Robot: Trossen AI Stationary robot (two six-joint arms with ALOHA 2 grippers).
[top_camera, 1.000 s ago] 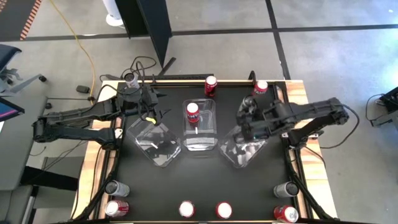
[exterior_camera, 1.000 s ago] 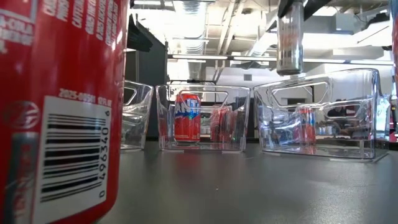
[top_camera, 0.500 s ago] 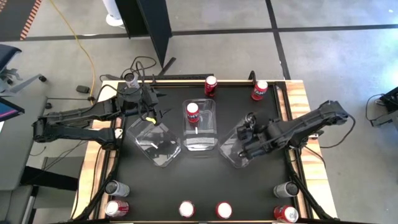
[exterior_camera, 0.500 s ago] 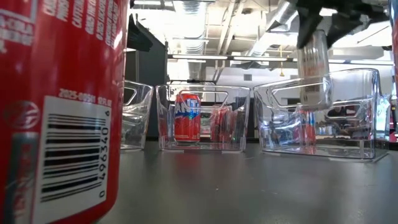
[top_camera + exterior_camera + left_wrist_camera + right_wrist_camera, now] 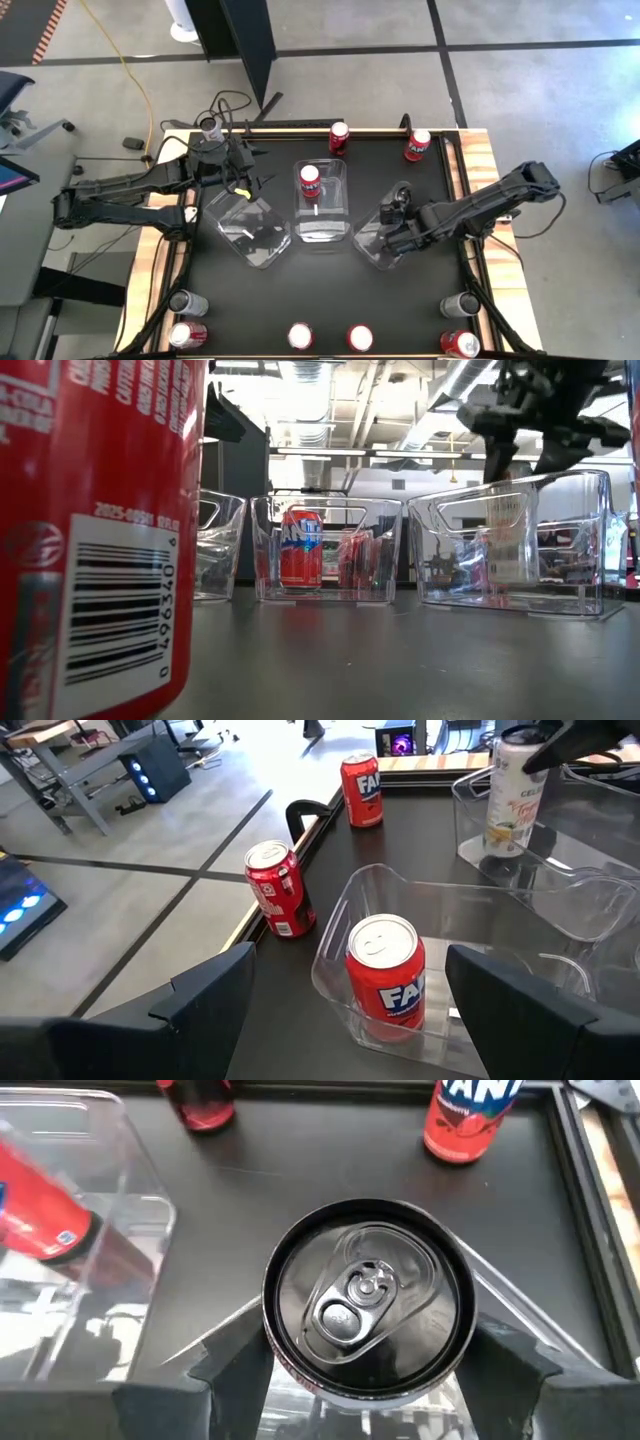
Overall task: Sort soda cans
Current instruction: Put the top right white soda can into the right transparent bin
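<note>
My right gripper (image 5: 395, 213) is shut on a silver-grey soda can (image 5: 368, 1305) and has it inside the right clear bin (image 5: 375, 245); the low view shows the can (image 5: 510, 550) behind the bin's wall. A red can (image 5: 310, 178) stands in the middle bin (image 5: 322, 215). My left gripper (image 5: 240, 172) is open and hovers over the far end of the left bin (image 5: 250, 230), touching nothing. Two red cans (image 5: 339, 135) (image 5: 418, 143) stand at the far edge, and several red and silver cans (image 5: 300, 336) stand along the near edge. My right gripper pinches the silver-grey can just below its top rim (image 5: 290, 1355), one finger (image 5: 225, 1370) on each side. The fingers come from above, pointing down. The can stays upright inside the right bin; whether its base rests on the bin's floor I cannot tell.
Three clear bins sit in a row mid-table. A red can (image 5: 95, 530) stands right in front of the low camera. Silver cans (image 5: 185, 300) (image 5: 460, 303) and red ones (image 5: 187, 333) (image 5: 460, 343) flank the near corners. Bare black tabletop (image 5: 320, 295) lies between bins and near cans.
My right gripper has moved toward the near edge and down, carrying the silver-grey can from above the right bin's rim down inside the bin. The can has stayed upright. My left arm has kept still.
</note>
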